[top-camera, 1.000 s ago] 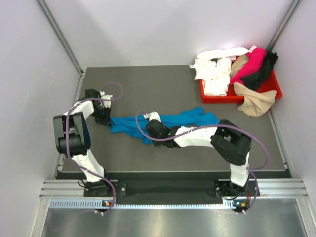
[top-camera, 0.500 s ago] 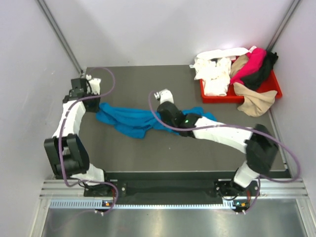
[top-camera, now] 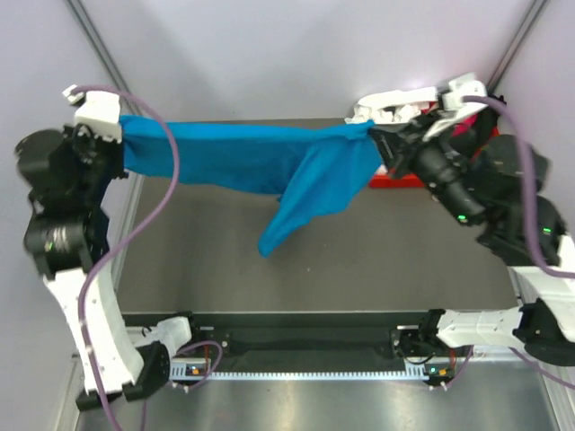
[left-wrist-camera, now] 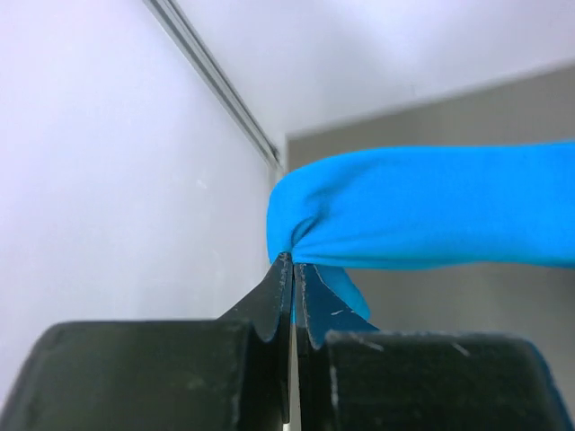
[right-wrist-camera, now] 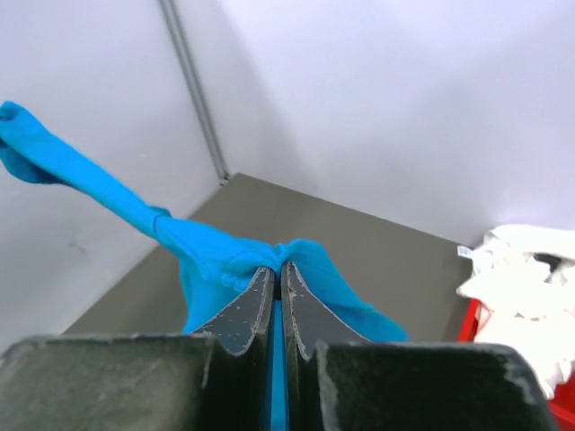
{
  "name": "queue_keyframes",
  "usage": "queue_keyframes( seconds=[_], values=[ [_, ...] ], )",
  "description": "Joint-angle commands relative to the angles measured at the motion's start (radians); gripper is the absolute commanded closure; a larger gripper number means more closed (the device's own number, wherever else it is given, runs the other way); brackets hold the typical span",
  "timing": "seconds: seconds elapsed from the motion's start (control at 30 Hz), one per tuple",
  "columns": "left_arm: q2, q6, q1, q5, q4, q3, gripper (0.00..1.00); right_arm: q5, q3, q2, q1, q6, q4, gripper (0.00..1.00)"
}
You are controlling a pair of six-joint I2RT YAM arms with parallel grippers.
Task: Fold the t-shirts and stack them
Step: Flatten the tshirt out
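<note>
The bright blue t-shirt point(top-camera: 243, 162) was held in the air above the grey bench point(top-camera: 359, 260), stretched as a band between the two end effectors from the left side to the far right corner. The left end effector point(top-camera: 119, 142) was clamped shut on the left end of the cloth. In the left wrist view its jaws were seen pressed together, with a bunched fold pinched at the tips. The right end effector point(top-camera: 377, 142) was likewise closed tight on the right end of the garment, and blue cloth was seen gripped between its fingers in the right wrist view. From the right-hand half of the band a loose flap hung down to a point over the middle of the bench; whether it touched the surface could not be told. A red tray point(top-camera: 400, 182) was partly seen behind the right arm point(top-camera: 503, 197) at the far right of the bench, with a white t-shirt point(top-camera: 395, 108) heaped at its left end.
</note>
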Motion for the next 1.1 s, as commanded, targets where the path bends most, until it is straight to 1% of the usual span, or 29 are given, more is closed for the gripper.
queue_keyframes(
  seconds=[0.0,0.1,0.23,0.27,0.3,0.33,0.37,0.4,0.43,0.47,0.5,0.53,0.57,0.6,0.63,0.67,0.7,0.73,0.77,0.8,0.87,0.9,0.97,1.07],
  values=[
    [-0.053,0.048,0.006,-0.02,-0.126,0.11,1.0,-0.065,0.109,-0.012,0.019,-0.017,-0.201,1.0],
    [-0.078,0.06,0.006,-0.037,-0.122,0.112,1.0,-0.11,0.143,-0.03,0.019,0.006,-0.277,1.0],
    [-0.043,0.048,0.008,-0.075,-0.073,0.061,1.0,-0.009,0.117,-0.032,0.017,-0.011,-0.28,1.0],
    [-0.011,0.046,0.006,-0.085,-0.057,0.055,1.0,0.066,0.122,-0.02,0.014,-0.027,-0.263,1.0],
    [0.009,0.043,0.006,-0.091,-0.019,0.049,1.0,0.1,0.128,-0.004,0.01,-0.079,-0.249,1.0],
    [0.032,0.037,0.006,-0.101,-0.001,0.04,1.0,0.123,0.14,0.038,-0.024,-0.101,-0.239,1.0],
    [0.081,0.037,0.008,-0.117,0.018,0.039,1.0,0.1,0.176,0.066,-0.062,-0.119,-0.219,1.0],
    [0.107,0.036,0.006,-0.117,0.054,0.044,1.0,0.049,0.198,0.095,-0.116,-0.124,-0.211,1.0],
    [0.132,0.026,0.006,-0.117,0.072,0.05,1.0,-0.02,0.218,0.156,-0.253,-0.114,-0.202,1.0],
    [0.184,0.023,0.006,-0.153,0.09,0.058,1.0,-0.135,0.243,0.19,-0.317,-0.104,-0.168,1.0],
    [0.21,0.019,0.006,-0.16,0.12,0.076,1.0,-0.15,0.255,0.227,-0.363,-0.101,-0.147,1.0],
    [0.236,0.002,0.008,-0.163,0.136,0.09,1.0,-0.144,0.273,0.314,-0.404,-0.113,-0.127,1.0],
    [0.296,-0.007,0.006,-0.167,0.147,0.11,1.0,-0.147,0.337,0.365,-0.42,-0.124,-0.101,1.0],
    [0.33,-0.021,0.005,-0.177,0.153,0.163,1.0,-0.157,0.386,0.417,-0.438,-0.126,-0.096,1.0],
    [0.367,-0.049,0.005,-0.189,0.168,0.196,1.0,-0.173,0.442,0.524,-0.47,-0.123,-0.091,1.0],
    [0.441,-0.064,0.005,-0.198,0.17,0.235,1.0,-0.185,0.558,0.574,-0.484,-0.118,-0.07,1.0],
    [0.482,-0.075,0.005,-0.235,0.174,0.325,1.0,-0.181,0.613,0.621,-0.498,-0.117,-0.056,1.0],
    [0.52,-0.096,0.003,-0.252,0.173,0.376,1.0,-0.171,0.663,0.696,-0.524,-0.113,-0.038,1.0],
    [0.592,-0.104,0.002,-0.266,0.161,0.432,1.0,-0.156,0.725,0.717,-0.54,-0.106,0.016,1.0],
    [0.623,-0.11,0.0,-0.282,0.158,0.538,1.0,-0.154,0.734,0.727,-0.556,-0.088,0.054,1.0],
    [0.686,-0.119,-0.003,-0.312,0.168,0.617,1.0,-0.167,0.717,0.72,-0.607,-0.06,0.169,1.0],
    [0.694,-0.121,-0.005,-0.321,0.184,0.642,1.0,-0.179,0.717,0.715,-0.619,-0.06,0.197,1.0],
    [0.683,-0.113,-0.005,-0.309,0.222,0.649,1.0,-0.187,0.718,0.698,-0.626,-0.069,0.261,1.0],
    [0.622,-0.1,-0.009,-0.26,0.269,0.555,1.0,-0.222,0.694,0.669,-0.623,-0.11,0.226,1.0]
  ],
)
